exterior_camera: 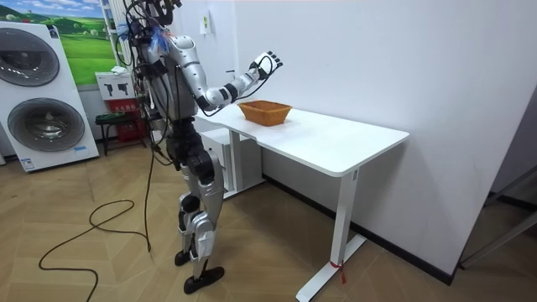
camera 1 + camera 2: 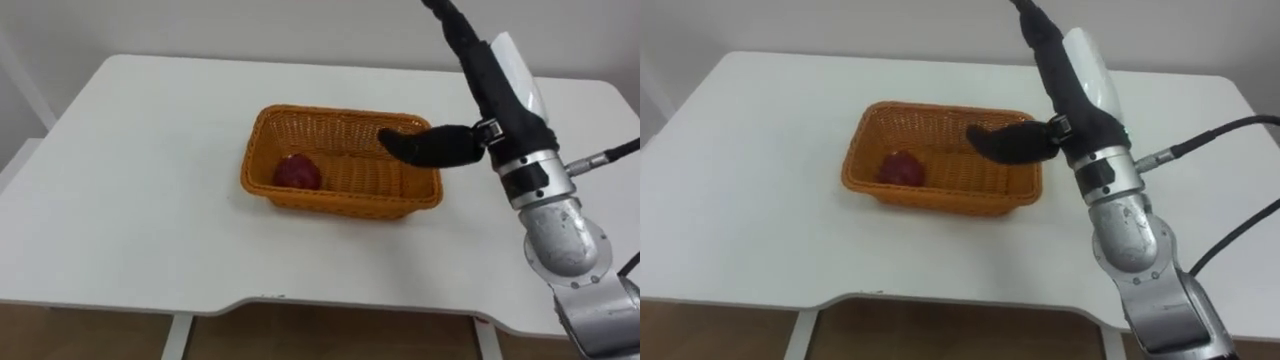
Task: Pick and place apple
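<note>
A dark red apple (image 2: pixel 297 172) lies inside the orange wicker basket (image 2: pixel 330 112), at its left end. The basket stands on the white table (image 2: pixel 140 210), near the middle. My right hand (image 2: pixel 493 95) is raised above the basket's right end, open, its fingers stretched up and away and its thumb (image 2: pixel 425 147) pointing left over the basket's right part. Nothing is in the hand, and it is apart from the apple. In the room view I stand at the table's long front side with the right hand (image 1: pixel 267 63) lifted over the basket (image 1: pixel 264 111).
The table's front edge (image 2: pixel 330 305) runs close below the basket, with broad white surface to the left and behind. In the room view a wall stands behind the table, and washing machines (image 1: pixel 42 92) are at the room view's left.
</note>
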